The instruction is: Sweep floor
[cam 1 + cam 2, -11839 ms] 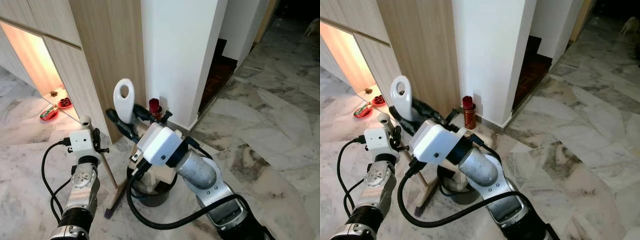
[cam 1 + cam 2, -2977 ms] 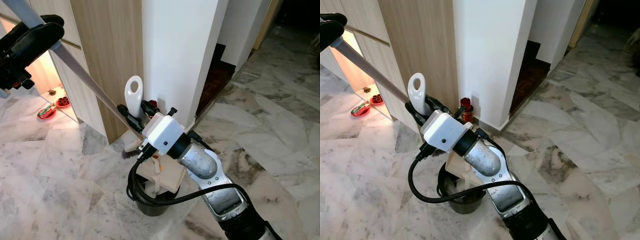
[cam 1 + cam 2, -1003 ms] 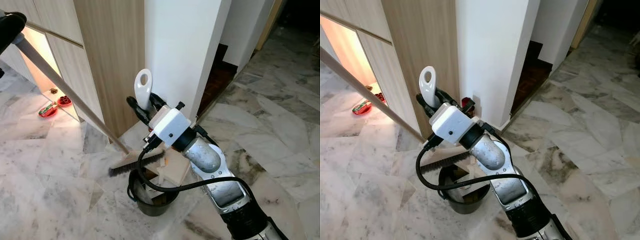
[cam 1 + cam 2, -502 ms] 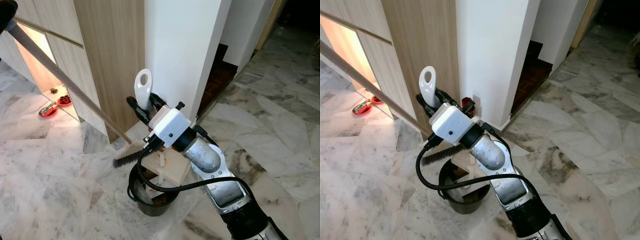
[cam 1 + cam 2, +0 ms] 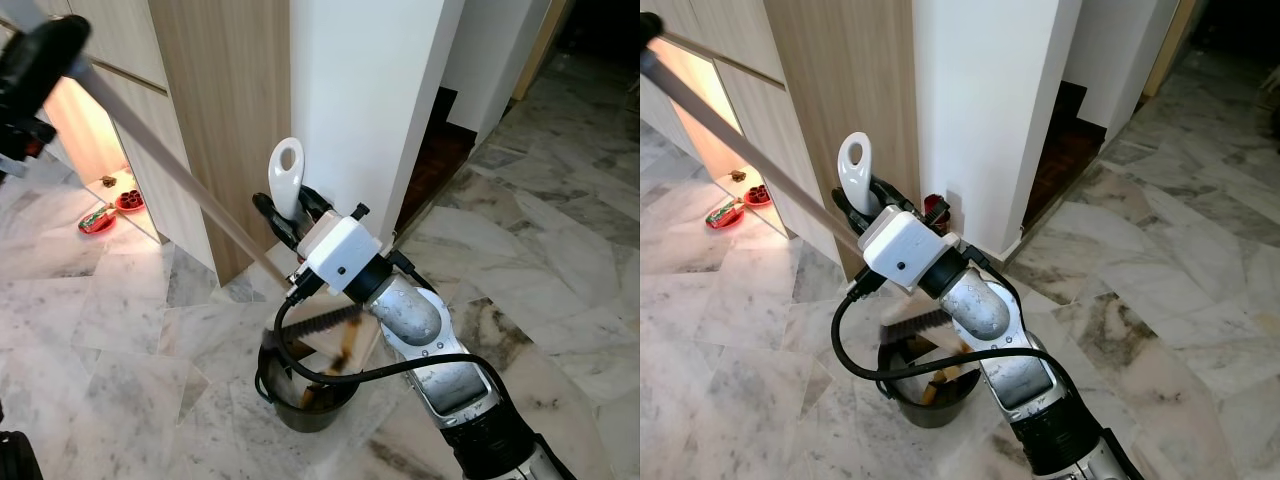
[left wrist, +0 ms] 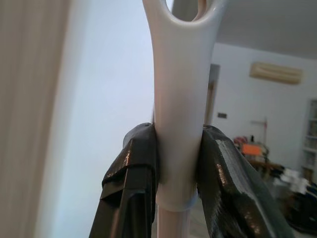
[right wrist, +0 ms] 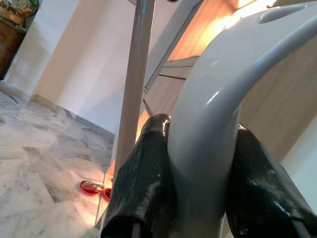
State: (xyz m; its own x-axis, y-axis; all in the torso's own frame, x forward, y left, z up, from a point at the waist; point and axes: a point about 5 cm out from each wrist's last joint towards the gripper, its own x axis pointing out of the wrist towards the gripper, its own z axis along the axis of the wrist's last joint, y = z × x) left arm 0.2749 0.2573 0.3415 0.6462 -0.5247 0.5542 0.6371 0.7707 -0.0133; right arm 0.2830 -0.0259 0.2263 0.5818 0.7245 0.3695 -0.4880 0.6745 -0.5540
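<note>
Broom (image 5: 190, 190) was found raised off the marble floor (image 5: 120, 330), its long stick slanting from the upper left down to the right. Its dark bristles (image 5: 322, 321) sat over the far rim of a black bin (image 5: 300, 412), which stood on the floor in front of the robot.

Left gripper (image 5: 45, 50) was high at the far left, closed around the upper end of the stick. In the left wrist view its black fingers (image 6: 132, 173) were clamped on a white moulded grip (image 6: 179, 124) with a hanging hole at the top.

Right gripper (image 5: 283, 215) was at the centre, above and just beyond the bin. It was pinched on the white looped handle (image 5: 287, 178) of a dustpan, which stood upright. The right wrist view confirmed both fingers (image 7: 148, 168) pressed against that handle, with the broom stick (image 7: 133, 84) passing just beside them. A tan dustpan tray (image 5: 362, 335) hung tilted over the bin behind the bristles.

Behind stood a wooden cabinet panel (image 5: 225, 100) and a white pillar (image 5: 360, 100). A red can (image 5: 932, 208) stood at the pillar's foot. A red dish (image 5: 97, 220) lay on the floor at the far left.
</note>
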